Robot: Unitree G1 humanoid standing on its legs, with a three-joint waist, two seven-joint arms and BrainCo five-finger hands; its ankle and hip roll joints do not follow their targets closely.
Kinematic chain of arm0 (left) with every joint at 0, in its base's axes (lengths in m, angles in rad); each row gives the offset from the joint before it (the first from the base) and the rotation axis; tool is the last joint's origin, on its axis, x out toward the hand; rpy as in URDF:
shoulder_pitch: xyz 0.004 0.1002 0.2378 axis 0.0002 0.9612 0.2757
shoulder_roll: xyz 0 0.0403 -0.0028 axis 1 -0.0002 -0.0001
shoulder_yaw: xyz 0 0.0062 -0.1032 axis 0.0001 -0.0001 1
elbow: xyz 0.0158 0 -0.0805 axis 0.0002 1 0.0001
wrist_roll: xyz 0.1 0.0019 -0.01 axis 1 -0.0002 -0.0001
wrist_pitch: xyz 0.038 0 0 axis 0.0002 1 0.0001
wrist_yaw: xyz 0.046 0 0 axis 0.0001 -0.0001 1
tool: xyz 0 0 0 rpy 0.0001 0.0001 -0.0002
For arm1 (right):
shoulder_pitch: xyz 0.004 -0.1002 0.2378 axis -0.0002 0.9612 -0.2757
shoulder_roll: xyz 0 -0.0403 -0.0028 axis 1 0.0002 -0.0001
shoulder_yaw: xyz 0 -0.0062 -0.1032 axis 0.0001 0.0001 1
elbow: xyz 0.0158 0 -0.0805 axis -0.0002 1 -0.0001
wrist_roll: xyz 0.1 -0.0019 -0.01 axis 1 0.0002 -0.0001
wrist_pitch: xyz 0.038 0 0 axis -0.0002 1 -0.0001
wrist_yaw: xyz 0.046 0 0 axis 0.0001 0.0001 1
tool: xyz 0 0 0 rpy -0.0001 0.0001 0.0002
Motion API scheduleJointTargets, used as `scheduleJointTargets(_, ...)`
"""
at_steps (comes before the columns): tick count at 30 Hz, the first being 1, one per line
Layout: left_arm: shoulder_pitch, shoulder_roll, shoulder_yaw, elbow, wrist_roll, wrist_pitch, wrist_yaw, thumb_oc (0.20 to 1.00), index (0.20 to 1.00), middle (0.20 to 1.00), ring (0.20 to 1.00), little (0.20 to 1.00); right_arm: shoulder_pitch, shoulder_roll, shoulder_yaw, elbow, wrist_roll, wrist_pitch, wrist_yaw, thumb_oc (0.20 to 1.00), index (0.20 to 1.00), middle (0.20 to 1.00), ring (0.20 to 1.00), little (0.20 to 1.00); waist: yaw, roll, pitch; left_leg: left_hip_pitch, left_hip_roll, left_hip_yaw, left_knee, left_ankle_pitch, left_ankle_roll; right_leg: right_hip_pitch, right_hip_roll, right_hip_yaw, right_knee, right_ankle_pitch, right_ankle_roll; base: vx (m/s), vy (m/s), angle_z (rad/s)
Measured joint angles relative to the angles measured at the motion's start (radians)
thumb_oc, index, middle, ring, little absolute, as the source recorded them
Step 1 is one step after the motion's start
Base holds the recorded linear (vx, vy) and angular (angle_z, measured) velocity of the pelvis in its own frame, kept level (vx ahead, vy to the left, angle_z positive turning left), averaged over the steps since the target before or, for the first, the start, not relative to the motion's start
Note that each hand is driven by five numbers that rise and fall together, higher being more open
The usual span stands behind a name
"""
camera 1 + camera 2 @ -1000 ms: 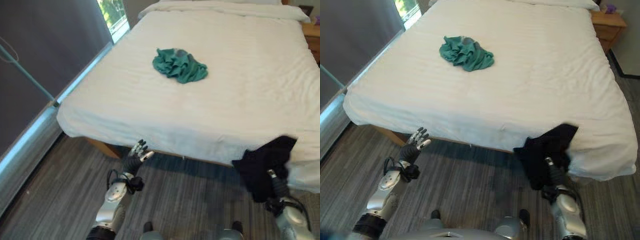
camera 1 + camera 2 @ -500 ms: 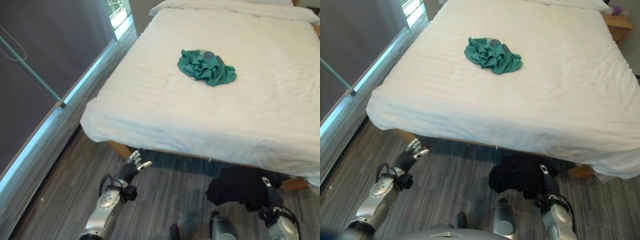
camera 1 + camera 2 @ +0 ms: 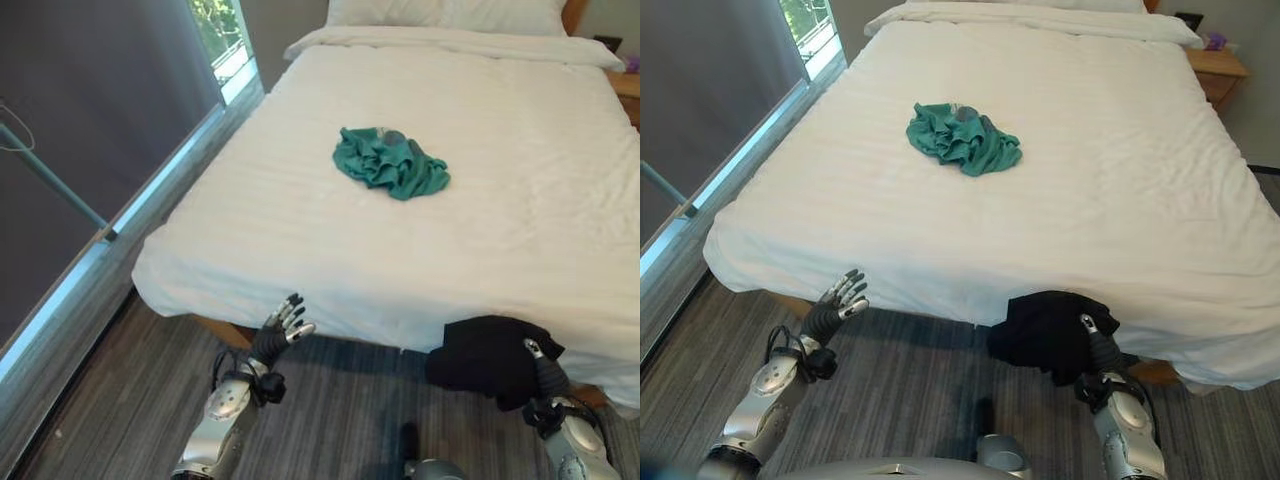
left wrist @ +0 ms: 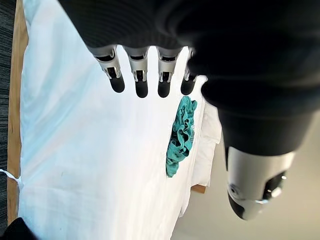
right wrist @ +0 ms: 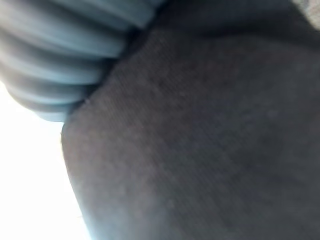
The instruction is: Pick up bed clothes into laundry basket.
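You have a black garment [image 3: 1052, 333] bunched up at your right robot hand [image 3: 1095, 345], hanging just off the foot edge of the bed [image 3: 1060, 200]; the cloth covers the fingers, but they are clamped on it and it is being carried, ready for the basket. Your left robot hand [image 3: 837, 305] hangs empty with fingers straight, in front of the bed's foot edge. A teal garment [image 3: 964, 137] lies crumpled mid-mattress, well apart from both hands, likely the next pick. The white sheet is smooth, with a pillow [image 3: 445, 12] at the head. Around you: grey striped floor [image 3: 900, 390], a window [image 3: 222, 30] to your left, a wooden nightstand [image 3: 1220, 70] to the right
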Motion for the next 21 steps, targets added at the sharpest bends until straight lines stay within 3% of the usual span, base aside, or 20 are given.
scheduleJointTargets(3,-0.093,0.049,0.001,0.000,0.050,0.007,0.000,1.000,1.000,1.000,1.000,1.000,0.003,-0.005,-0.001,0.004,0.000,0.005,0.001,0.200,0.200,0.200,0.200,0.200,-0.008,0.017,0.002,0.000,0.011,0.001,-0.002,-0.013,-0.028,-0.006,0.009,0.006,0.000,0.004,-0.004,-0.02,-0.187,0.04)
scheduleJointTargets(4,-0.222,0.075,-0.028,0.046,0.085,0.006,0.018,1.000,1.000,1.000,1.000,1.000,0.003,0.013,-0.002,0.032,0.002,0.008,0.010,0.200,0.200,0.200,0.200,0.200,-0.008,-0.006,0.019,-0.069,0.007,-0.002,0.156,-0.032,-0.066,-0.034,0.006,0.029,0.068,-0.037,-0.019,-0.11,-0.155,0.18)
scheduleJointTargets(6,-0.325,0.071,-0.046,0.076,0.087,0.005,0.041,1.000,1.000,1.000,1.000,1.000,0.009,0.008,0.008,0.034,0.002,0.024,0.022,0.200,0.200,0.200,0.200,0.200,-0.007,-0.039,0.030,-0.171,-0.014,0.000,0.351,-0.025,-0.080,-0.043,-0.016,0.037,0.085,-0.069,-0.009,-0.05,-0.094,0.15)
scheduleJointTargets(7,-0.402,0.076,-0.078,0.093,0.087,0.001,0.052,1.000,1.000,1.000,1.000,1.000,0.009,0.008,0.006,0.036,0.003,0.025,0.024,0.200,0.200,0.200,0.200,0.200,-0.004,-0.061,0.041,-0.258,-0.027,-0.036,0.501,0.001,-0.095,-0.048,-0.040,0.060,0.092,-0.069,-0.009,0.07,0.013,-0.11)
scheduleJointTargets(8,-0.433,0.078,-0.094,0.094,0.086,-0.011,0.059,1.000,1.000,1.000,1.000,1.000,0.002,0.008,0.004,0.038,0.003,0.025,0.024,0.200,0.200,0.200,0.200,0.200,-0.004,-0.072,0.044,-0.288,-0.044,-0.086,0.560,0.021,-0.088,-0.047,-0.052,0.075,0.085,-0.070,-0.011,0.13,0.022,-0.35)
scheduleJointTargets(9,-0.439,0.074,-0.094,0.092,0.086,-0.017,0.065,1.000,1.000,1.000,1.000,1.000,-0.012,0.006,0.004,0.040,0.005,0.025,0.021,0.200,0.200,0.200,0.200,0.200,-0.008,-0.079,0.048,-0.289,-0.057,-0.116,0.562,0.030,-0.074,-0.041,-0.054,0.092,0.058,-0.071,-0.010,0.17,0.047,-0.76)
scheduleJointTargets(10,-0.444,0.052,-0.095,0.103,0.075,-0.020,0.078,1.000,1.000,1.000,1.000,1.000,-0.029,0.000,0.005,0.048,0.016,0.024,0.016,0.200,0.200,0.200,0.200,0.200,-0.004,-0.051,0.037,-0.284,-0.050,-0.123,0.478,0.041,-0.039,-0.038,-0.028,0.118,0.031,-0.089,0.024,0.30,0.105,-0.86)
scheduleJointTargets(11,-0.487,0.016,-0.111,0.123,0.067,-0.018,0.083,1.000,1.000,1.000,1.000,1.000,-0.038,-0.035,-0.010,0.029,0.023,0.024,0.017,0.200,0.200,0.200,0.200,0.200,-0.014,0.041,0.041,-0.276,0.094,-0.112,0.306,0.032,-0.043,-0.152,0.017,0.083,0.404,-0.211,-0.056,0.26,0.095,-0.45)
scheduleJointTargets(12,-0.526,0.008,-0.128,0.133,0.064,-0.025,0.084,1.000,1.000,1.000,1.000,1.000,-0.042,-0.028,-0.023,0.034,0.026,0.025,0.012,0.200,0.200,0.200,0.200,0.200,-0.035,0.007,0.060,-0.256,0.095,-0.096,0.256,-0.006,-0.085,-0.160,-0.007,0.111,0.508,-0.344,-0.036,0.34,0.176,0.07)
scheduleJointTargets(13,-0.518,-0.002,-0.158,0.141,0.047,-0.026,0.086,1.000,1.000,1.000,1.000,1.000,-0.038,-0.014,-0.036,0.040,0.043,0.029,-0.006,0.200,0.200,0.200,0.200,0.200,-0.048,-0.010,0.062,-0.247,0.088,-0.075,0.195,0.017,-0.084,-0.157,-0.023,0.118,0.499,-0.346,-0.041,0.16,0.105,0.22)
scheduleJointTargets(14,-0.510,0.002,-0.177,0.137,0.036,-0.023,0.081,1.000,1.000,1.000,1.000,1.000,-0.023,-0.009,-0.042,0.027,0.046,0.025,-0.010,0.200,0.200,0.200,0.200,0.200,-0.045,-0.024,0.058,-0.240,0.066,-0.059,0.144,0.035,-0.060,-0.161,-0.040,0.138,0.480,-0.344,-0.043,0.27,0.199,0.01)
scheduleJointTargets(15,-0.506,0.001,-0.184,0.139,0.032,-0.019,0.084,1.000,1.000,1.000,1.000,1.000,-0.016,-0.012,-0.043,0.024,0.048,0.018,-0.011,0.200,0.200,0.200,0.200,0.200,-0.047,-0.035,0.064,-0.251,0.049,-0.039,0.117,0.048,-0.060,-0.150,-0.043,0.164,0.439,-0.318,-0.013,0.20,0.147,-0.12)
scheduleJointTargets(16,-0.500,0.001,-0.190,0.140,0.029,-0.015,0.084,1.000,1.000,1.000,1.000,1.000,-0.013,-0.014,-0.051,0.028,0.049,0.018,-0.015,0.200,0.200,0.200,0.200,0.200,-0.055,-0.036,0.064,-0.253,0.041,-0.021,0.103,0.052,-0.062,-0.139,-0.046,0.165,0.386,-0.293,-0.009,0.26,0.222,-0.37)
scheduleJointTargets(17,-0.479,0.000,-0.192,0.136,0.028,-0.015,0.084,1.000,1.000,1.000,1.000,1.000,-0.017,-0.010,-0.059,0.029,0.049,0.020,-0.026,0.200,0.200,0.200,0.200,0.200,-0.051,-0.017,0.064,-0.233,0.035,0.005,0.092,0.062,-0.042,-0.084,-0.046,0.177,0.258,-0.261,0.042,0.22,0.207,-0.53)
scheduleJointTargets(18,-0.465,-0.009,-0.188,0.136,0.028,-0.015,0.083,1.000,1.000,1.000,1.000,1.000,-0.013,-0.021,-0.057,0.025,0.049,0.019,-0.026,0.200,0.200,0.200,0.200,0.200,-0.049,0.021,0.056,-0.220,0.059,0.002,0.072,0.057,-0.036,-0.068,-0.018,0.160,0.246,-0.247,0.019,0.15,0.157,-0.70)
scheduleJointTargets(19,-0.465,-0.005,-0.188,0.128,0.028,-0.016,0.080,1.000,1.000,1.000,1.000,1.000,-0.005,-0.023,-0.057,0.019,0.049,0.019,-0.022,0.200,0.200,0.200,0.200,0.200,-0.053,0.040,0.053,-0.197,0.087,0.009,0.055,0.103,-0.092,-0.059,-0.007,0.151,0.294,-0.248,0.003,0.21,0.301,-0.59)
scheduleJointTargets(20,-0.446,-0.007,-0.174,0.134,0.026,-0.016,0.081,1.000,1.000,1.000,1.000,1.000,-0.006,0.005,-0.045,0.036,0.049,0.022,-0.026,0.200,0.200,0.200,0.200,0.200,-0.052,-0.005,0.052,-0.164,0.055,0.029,0.061,0.104,-0.071,-0.029,-0.045,0.169,0.269,-0.252,0.039,0.17,0.274,-0.46)
scheduleJointTargets(21,-0.439,-0.002,-0.174,0.132,0.025,-0.016,0.079,1.000,1.000,1.000,1.000,1.000,0.001,0.006,-0.042,0.026,0.049,0.021,-0.025,0.200,0.200,0.200,0.200,0.200,-0.053,-0.006,0.046,-0.165,0.048,0.035,0.060,0.105,-0.069,-0.023,-0.051,0.175,0.250,-0.233,0.048,0.17,0.274,-0.36)
